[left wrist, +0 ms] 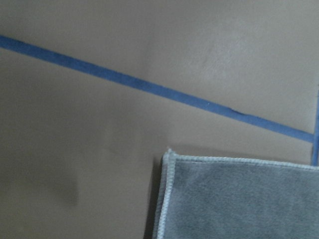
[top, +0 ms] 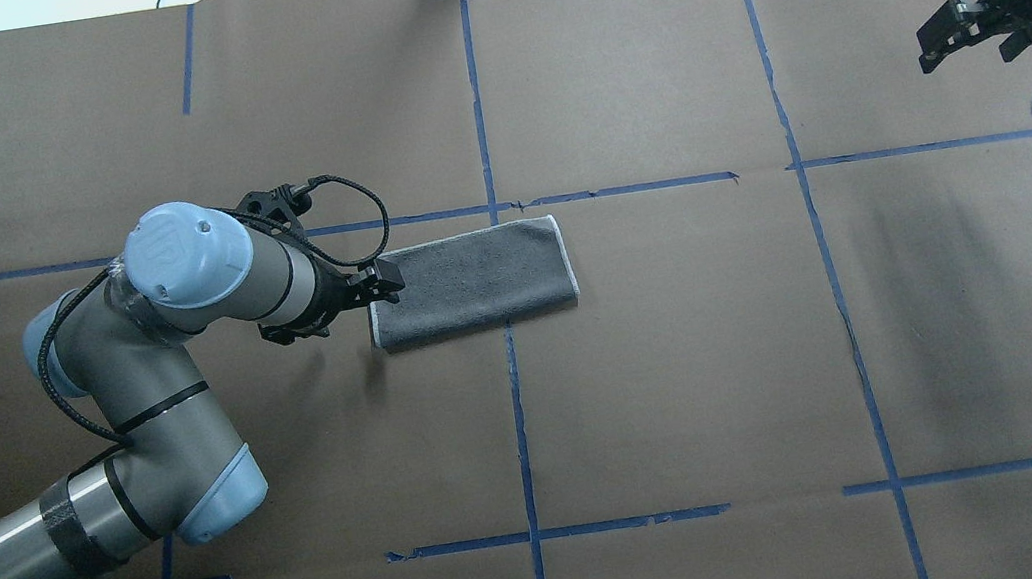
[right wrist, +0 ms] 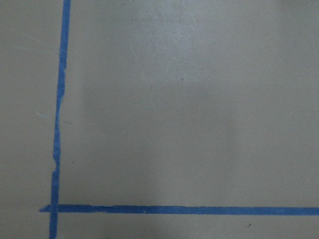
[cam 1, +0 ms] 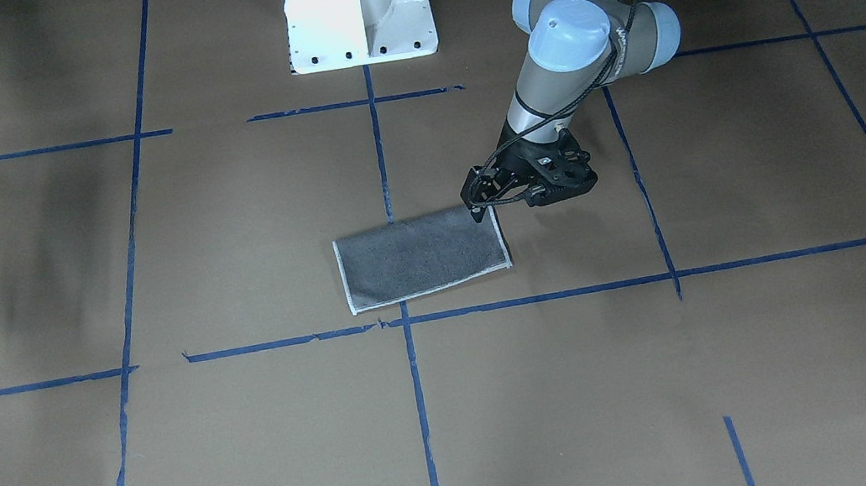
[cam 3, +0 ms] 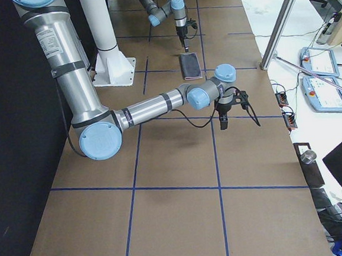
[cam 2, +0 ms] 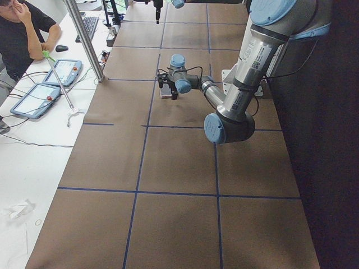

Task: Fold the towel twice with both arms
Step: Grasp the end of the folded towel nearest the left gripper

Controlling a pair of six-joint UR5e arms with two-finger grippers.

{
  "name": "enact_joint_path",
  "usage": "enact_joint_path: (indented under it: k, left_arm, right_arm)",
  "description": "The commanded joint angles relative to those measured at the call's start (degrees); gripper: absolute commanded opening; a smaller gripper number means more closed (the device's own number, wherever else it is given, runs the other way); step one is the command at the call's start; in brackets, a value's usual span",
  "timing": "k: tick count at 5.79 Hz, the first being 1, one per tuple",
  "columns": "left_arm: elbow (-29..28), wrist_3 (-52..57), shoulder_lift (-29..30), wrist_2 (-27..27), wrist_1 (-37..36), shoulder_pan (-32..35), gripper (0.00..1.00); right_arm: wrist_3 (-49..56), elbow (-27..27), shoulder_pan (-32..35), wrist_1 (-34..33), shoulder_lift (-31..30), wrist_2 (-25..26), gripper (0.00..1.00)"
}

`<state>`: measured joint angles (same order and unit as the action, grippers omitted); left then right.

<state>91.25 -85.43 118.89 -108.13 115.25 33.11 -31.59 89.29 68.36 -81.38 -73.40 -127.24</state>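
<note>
Just one towel (top: pixel 472 280); left hand (top: pixel 382 286) at corner, right hand (top: pixel 940 40) apart.

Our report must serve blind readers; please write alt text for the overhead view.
A grey towel, folded into a rectangle, lies near the centre, with the left tool at its left end. The right tool hangs far away, at the view's upper right.

One towel (top: pixel 470 272); two arms, left arm (top: pixel 151 422) and right arm (cam 3: pixel 151 107); two grippers, left gripper (top: pixel 382 284) and right gripper (top: pixel 966 44); one brown table (top: pixel 687 356); one white base (cam 1: pixel 358 8); one person (cam 2: pixel 25 39); two tablets, near tablet (cam 2: pixel 33 100) and far tablet (cam 2: pixel 64 72); one keyboard (cam 2: pixel 90 27); one mouse (cam 2: pixel 61 48); one metal post (cam 2: pixel 84 39).
</note>
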Motion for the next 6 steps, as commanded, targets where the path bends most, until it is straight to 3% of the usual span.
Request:
enact_joint_path:
  k: [1, 2, 4, 6]
  left_arm:
    - [-0.9, -0.2, 0.5, -0.5, 0.0, -0.3, 0.99]
    - [-0.9, -0.5, 0.6, -2.7, 0.0, -0.3, 0.83]
    - [-0.7, -0.5, 0.6, -3.8, 0.0, -0.3, 0.62]
    - [-1.0, -0.6, 0.6, -3.7, 0.0, -0.7, 0.59]
  right_arm:
    - [2.4, -0.3, 0.9, -1.1, -0.7, -0.6, 1.0]
    - [2.4, -0.3, 0.9, -1.1, -0.8, -0.9, 1.0]
    - [2.3, -0.3, 0.9, -1.1, -0.9, -0.8, 1.0]
    - [2.2, -0.4, 1.1, -1.1, -0.9, -1.0, 1.0]
